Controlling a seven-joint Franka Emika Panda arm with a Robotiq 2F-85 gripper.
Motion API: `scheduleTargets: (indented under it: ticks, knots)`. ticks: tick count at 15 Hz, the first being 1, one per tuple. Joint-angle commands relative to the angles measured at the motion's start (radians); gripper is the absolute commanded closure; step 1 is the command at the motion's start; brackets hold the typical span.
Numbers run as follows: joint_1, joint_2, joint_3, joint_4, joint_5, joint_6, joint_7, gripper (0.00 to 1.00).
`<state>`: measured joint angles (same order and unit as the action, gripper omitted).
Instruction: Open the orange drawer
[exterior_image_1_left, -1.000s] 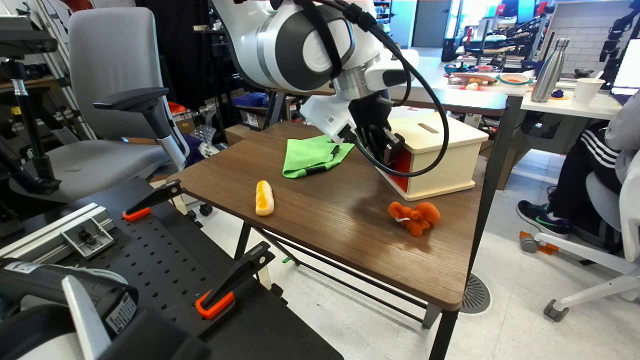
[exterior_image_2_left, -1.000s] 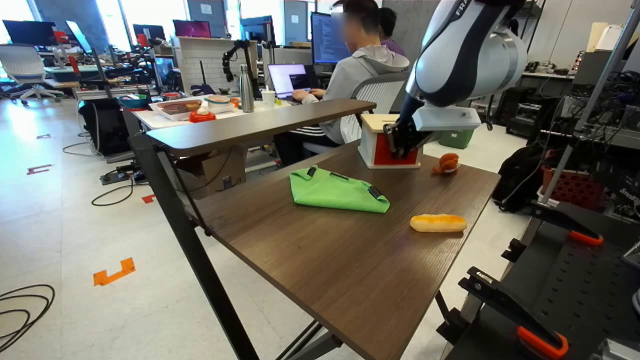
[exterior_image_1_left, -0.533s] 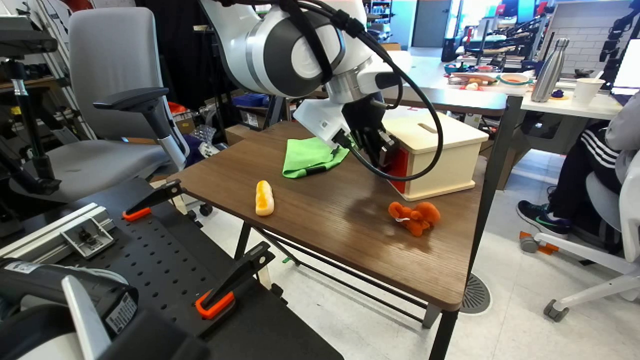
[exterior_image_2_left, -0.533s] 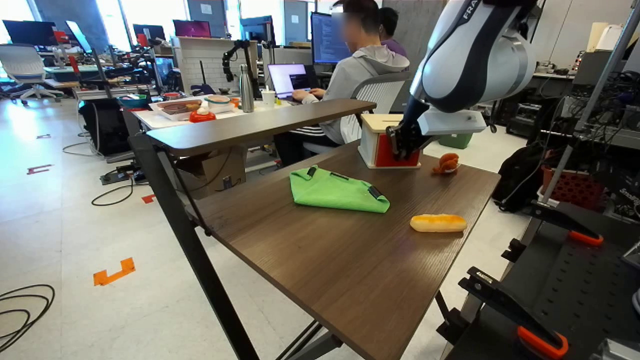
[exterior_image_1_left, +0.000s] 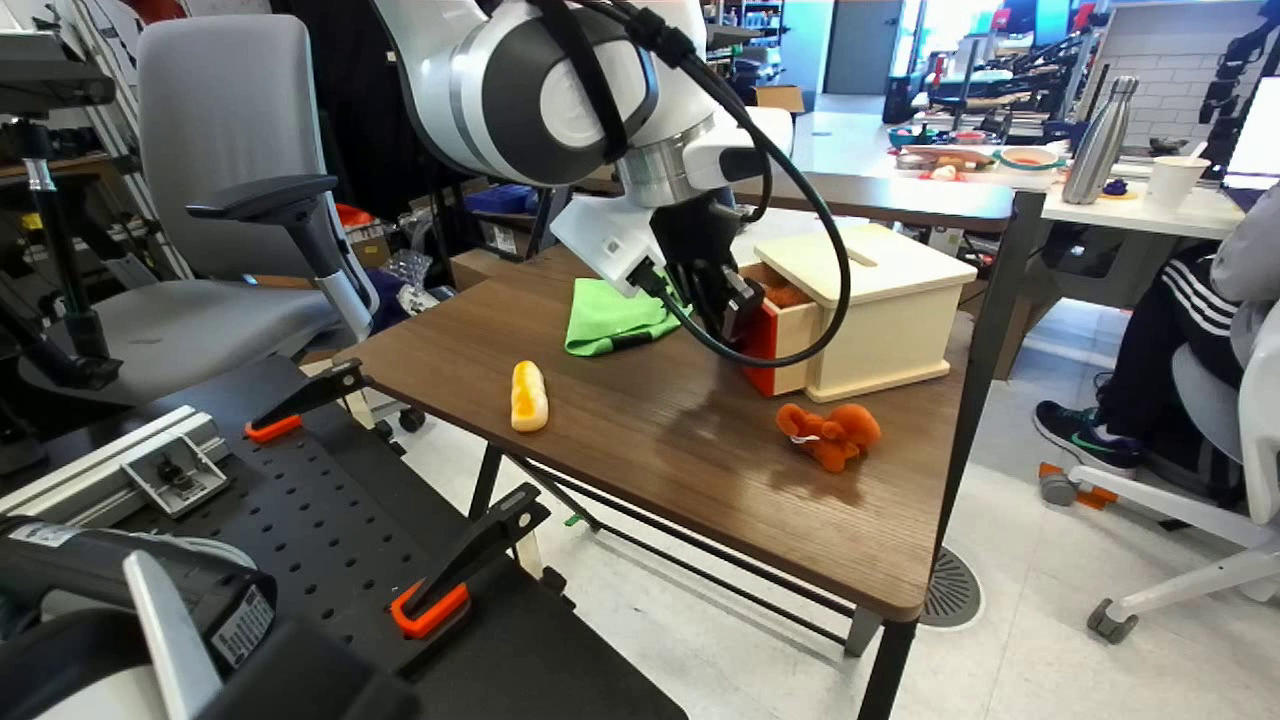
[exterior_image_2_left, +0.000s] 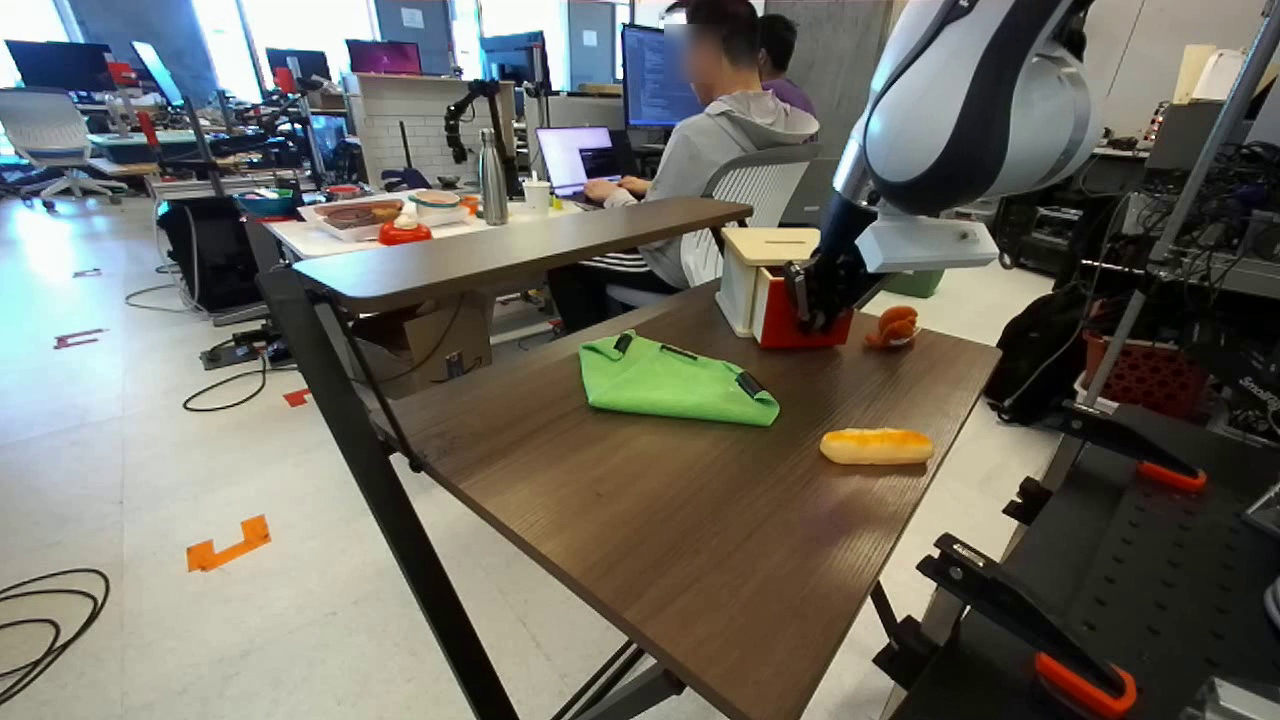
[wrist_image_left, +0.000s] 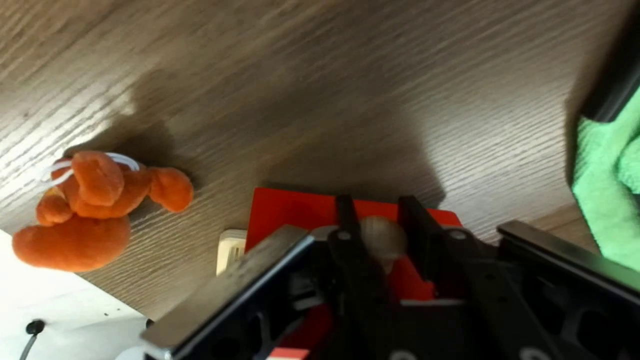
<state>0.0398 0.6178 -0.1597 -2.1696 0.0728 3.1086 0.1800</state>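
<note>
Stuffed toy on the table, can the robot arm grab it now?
Probably not yet: the end effector appears closed on the drawer knob. After letting go, likely yes: the toy lies uncovered on the table.

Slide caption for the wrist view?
Black gripper closed on the pale round knob of the flat-fronted orange-red drawer; lumpy orange plush toy at frame left, green cloth at right.
</note>
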Motion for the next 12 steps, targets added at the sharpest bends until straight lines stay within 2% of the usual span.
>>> scheduleTargets:
  ticks: [1,5,6,7,8,12]
  knots:
    - [-0.026,-0.058,0.033,-0.065,-0.002,-0.088,-0.036,0.93]
    - [-0.036,-0.073,0.042,-0.064,-0.002,-0.148,-0.039,0.93]
    - [-0.039,-0.075,0.045,-0.060,0.000,-0.163,-0.037,0.48]
    - [-0.040,-0.076,0.044,-0.053,-0.001,-0.185,-0.036,0.47]
    - [-0.046,-0.076,0.048,-0.048,0.001,-0.215,-0.037,0.42]
    - [-0.058,-0.074,0.041,-0.025,-0.001,-0.335,-0.035,0.13]
